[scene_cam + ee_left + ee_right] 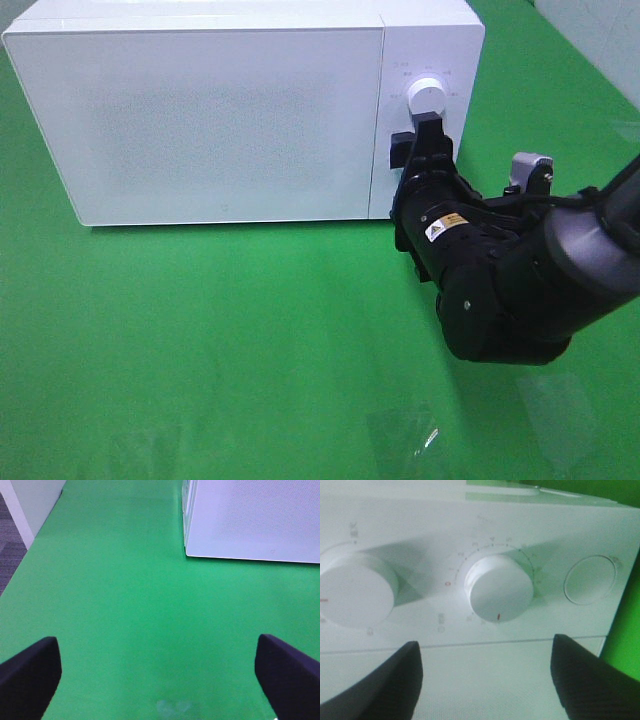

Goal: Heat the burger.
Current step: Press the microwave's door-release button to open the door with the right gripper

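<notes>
Our left gripper (157, 652) hangs wide apart, empty, over the green table (125, 580). Our right gripper (486, 647) stands released before the timer dial (499, 592). The burger is unseen, presumably inside the shut microwave (200, 110); we judge it light, squashy, best held gently across the bun's sides.

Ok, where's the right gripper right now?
In the exterior high view the right gripper is on the right side, at the control panel of the microwave, just below the white knob, jaws open.
</notes>
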Controlling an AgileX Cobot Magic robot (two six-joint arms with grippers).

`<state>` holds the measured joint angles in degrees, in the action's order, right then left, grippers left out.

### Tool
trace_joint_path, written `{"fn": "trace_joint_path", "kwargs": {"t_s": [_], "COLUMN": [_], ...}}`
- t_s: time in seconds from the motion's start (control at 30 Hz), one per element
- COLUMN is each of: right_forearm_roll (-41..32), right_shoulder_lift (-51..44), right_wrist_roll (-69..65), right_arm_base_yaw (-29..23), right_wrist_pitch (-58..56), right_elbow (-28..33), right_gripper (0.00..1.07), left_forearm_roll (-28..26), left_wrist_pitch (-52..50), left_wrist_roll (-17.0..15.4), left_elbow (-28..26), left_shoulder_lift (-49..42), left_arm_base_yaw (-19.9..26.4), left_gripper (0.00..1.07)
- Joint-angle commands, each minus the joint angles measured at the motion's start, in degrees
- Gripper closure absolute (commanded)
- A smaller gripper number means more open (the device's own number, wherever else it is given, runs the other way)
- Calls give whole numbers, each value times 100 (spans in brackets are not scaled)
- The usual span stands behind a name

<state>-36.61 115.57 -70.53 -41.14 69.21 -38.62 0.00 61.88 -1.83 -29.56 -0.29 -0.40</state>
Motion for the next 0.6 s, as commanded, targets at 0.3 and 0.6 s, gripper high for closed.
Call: {"fn": "trace_joint_path", "kwargs": {"t_s": [0.3, 0.6], "right_forearm_roll": [504, 476], "right_shoulder_lift": [-1467, -2320], "right_wrist_roll": [2836, 5873], "right_arm_base_yaw": [-23, -23], "right_wrist_pitch": [-1129, -2836], "right_elbow": [785, 785], "right_gripper": [38, 38], "left_forearm_roll": [0, 0], "left_wrist_pitch": [-80, -80], "left_wrist_roll": [17, 17], "left_elbow": [0, 0], "left_shoulder_lift": [-92, -92], "left_arm_base_yaw": [17, 17], "left_gripper": [5, 5]}}
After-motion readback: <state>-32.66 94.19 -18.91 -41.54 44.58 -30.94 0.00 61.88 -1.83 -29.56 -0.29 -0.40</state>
